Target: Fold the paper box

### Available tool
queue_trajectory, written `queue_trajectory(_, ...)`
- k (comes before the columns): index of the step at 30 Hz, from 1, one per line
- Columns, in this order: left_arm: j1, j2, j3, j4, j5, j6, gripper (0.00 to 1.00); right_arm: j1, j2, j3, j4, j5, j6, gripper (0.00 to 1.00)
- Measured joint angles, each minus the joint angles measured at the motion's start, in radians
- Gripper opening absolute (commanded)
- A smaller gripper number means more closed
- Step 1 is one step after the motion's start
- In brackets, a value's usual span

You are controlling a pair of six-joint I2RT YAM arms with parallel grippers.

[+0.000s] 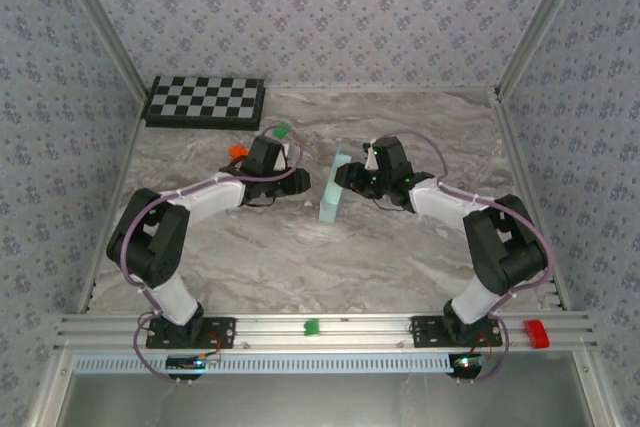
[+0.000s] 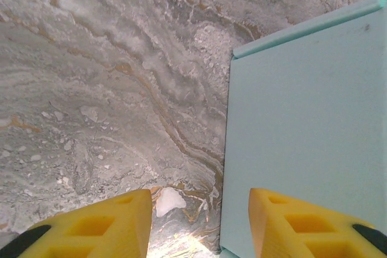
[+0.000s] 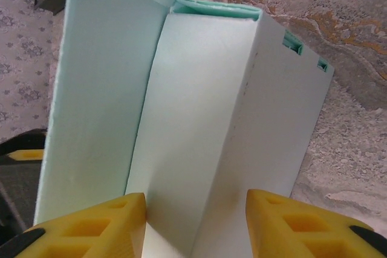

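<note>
The left gripper (image 2: 199,200) is held open and empty just beside the paper box (image 1: 332,192), seemingly to brace its smooth aqua card panel. The box is stood on edge on the marbled table (image 1: 300,267), with its thin creased walls and slotted side partly formed. The right gripper (image 3: 196,197) is set against it with jaws parted, and whether it is clamped cannot be told.

And the paper box (image 3: 242,119) read as thin card, pale aqua, matt and smooth, with a faint grain and a few dark specks along one crease. Under it the table (image 2: 91,89) showed a marble-look top, grey veined with rust, smooth with a soft sheen. The yellow fingers (image 2: 97,228) looked like matt moulded plastic, slightly grainy. From above, the near rail (image 1: 380,325) was bare brushed metal, the checkerboard (image 1: 205,100) had a slight gloss, and the walls (image 1: 60,97) wore a matt patterned covering.
</note>
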Motion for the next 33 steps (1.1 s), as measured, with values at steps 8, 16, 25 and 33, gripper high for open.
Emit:
queue_trajectory(8, -0.005, -0.056, 0.066, -0.066, -0.048, 0.029, 0.61, -0.01, -0.062, 0.003, -0.048, 0.028, 0.003, 0.55)
queue_trajectory(16, -0.087, -0.074, 0.2, -0.224, -0.174, 0.098, 0.73, -0.064, -0.179, -0.018, -0.105, 0.065, -0.013, 0.57)
queue_trajectory(25, -0.24, 0.055, 0.499, -0.433, -0.354, 0.234, 0.76, -0.224, -0.318, -0.119, -0.24, 0.117, -0.078, 0.58)
queue_trajectory(33, -0.285, 0.282, 0.719, -0.61, -0.452, 0.298, 0.77, -0.314, -0.393, -0.202, -0.276, 0.117, -0.095, 0.58)
